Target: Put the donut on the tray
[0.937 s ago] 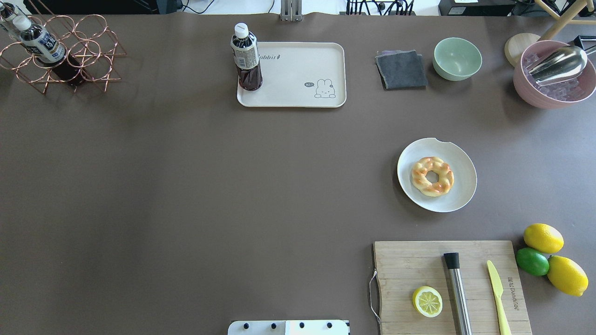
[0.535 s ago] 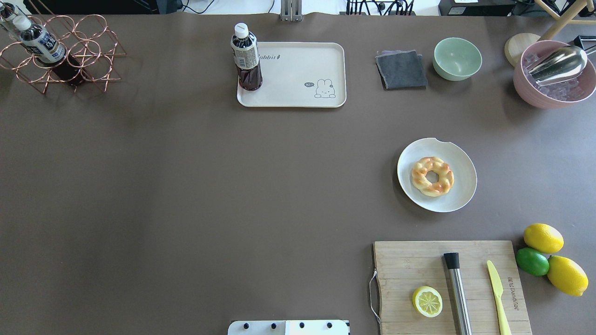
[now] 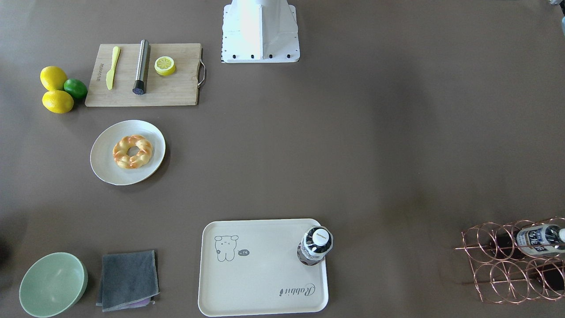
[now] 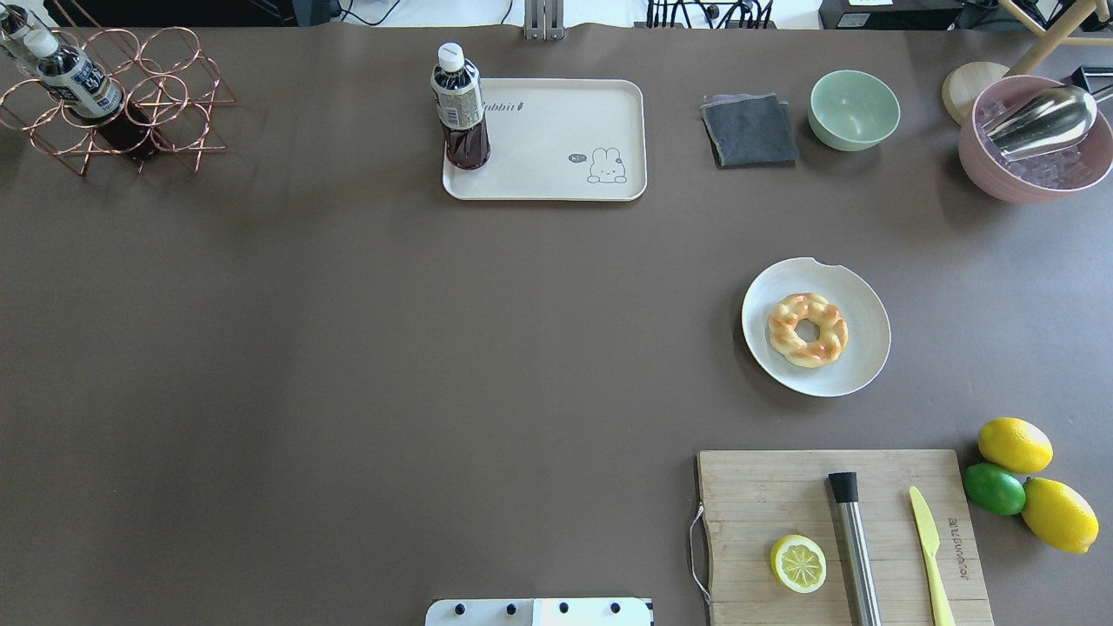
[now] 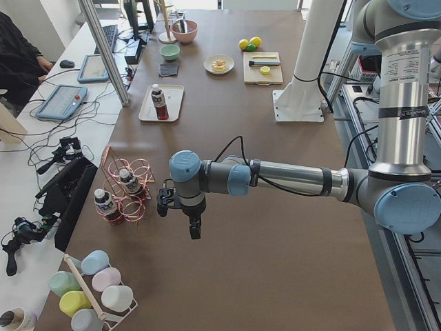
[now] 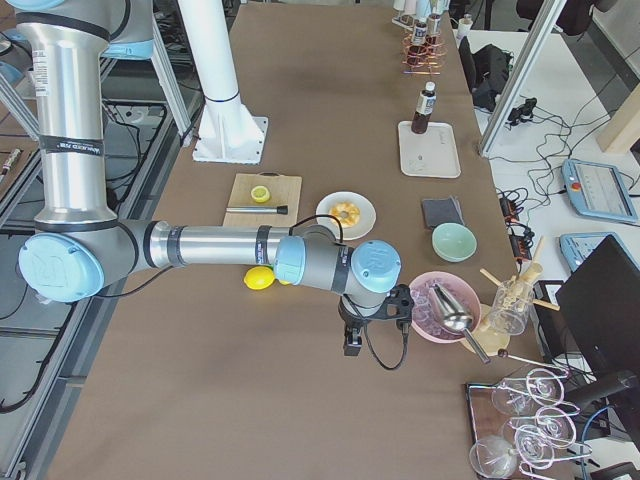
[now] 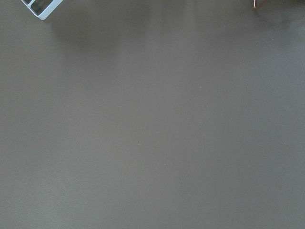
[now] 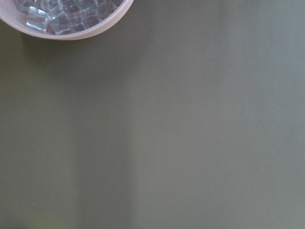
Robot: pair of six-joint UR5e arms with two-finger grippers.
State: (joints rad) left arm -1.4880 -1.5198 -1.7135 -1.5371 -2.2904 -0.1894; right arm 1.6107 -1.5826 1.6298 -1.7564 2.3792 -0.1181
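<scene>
The golden twisted donut (image 4: 808, 329) lies on a round off-white plate (image 4: 865, 356) right of centre; it also shows in the front-facing view (image 3: 132, 151). The cream tray (image 4: 556, 165) with the rabbit drawing lies at the far middle of the table, also in the front-facing view (image 3: 260, 282). A dark drink bottle (image 4: 460, 109) stands on its left corner. My left gripper (image 5: 193, 231) hangs over the table's left end, my right gripper (image 6: 351, 345) over the right end, both far from the donut. I cannot tell whether either is open or shut.
A copper wire rack (image 4: 130, 104) with a bottle stands far left. A grey cloth (image 4: 749, 130), green bowl (image 4: 854, 109) and pink bowl of ice cubes (image 4: 1035, 143) sit far right. A cutting board (image 4: 756, 522) with a lemon half, a metal tube and a knife lies near right, beside lemons and a lime.
</scene>
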